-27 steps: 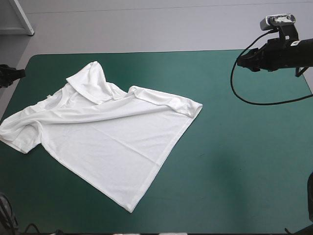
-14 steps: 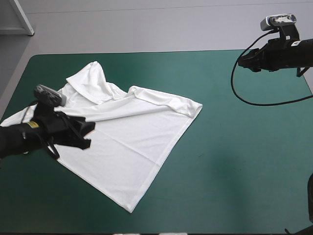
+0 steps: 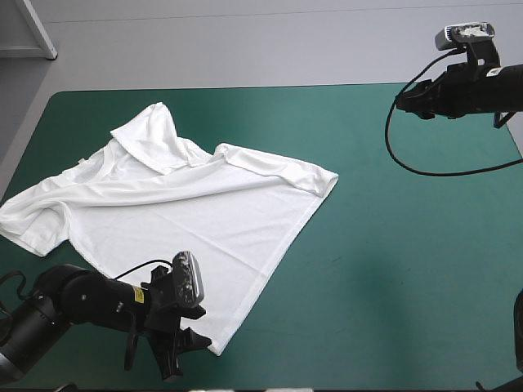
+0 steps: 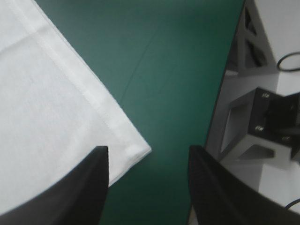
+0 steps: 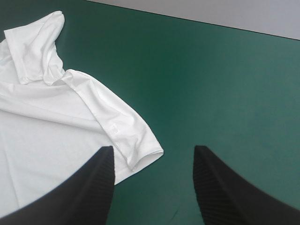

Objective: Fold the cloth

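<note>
The white T-shirt (image 3: 180,220) lies spread over the table's left half, one sleeve folded over near the collar (image 3: 151,135) and a hem corner (image 3: 216,349) pointing at the front edge. My left gripper (image 3: 184,356) sits low at that corner. In the left wrist view it (image 4: 147,151) is open, with the hem corner (image 4: 133,152) between the fingers and not pinched. My right gripper (image 3: 406,100) hangs raised over the far right of the table. It (image 5: 153,149) is open and holds nothing, and the shirt's other hem corner lies ahead of it.
Teal-green cover (image 3: 392,269) stretches to the right of the shirt. The table's front edge (image 4: 216,117) runs close beside my left gripper.
My left arm swung from the table's left edge across the shirt's left side down to the front hem corner. The shirt and the right arm have stayed put.
</note>
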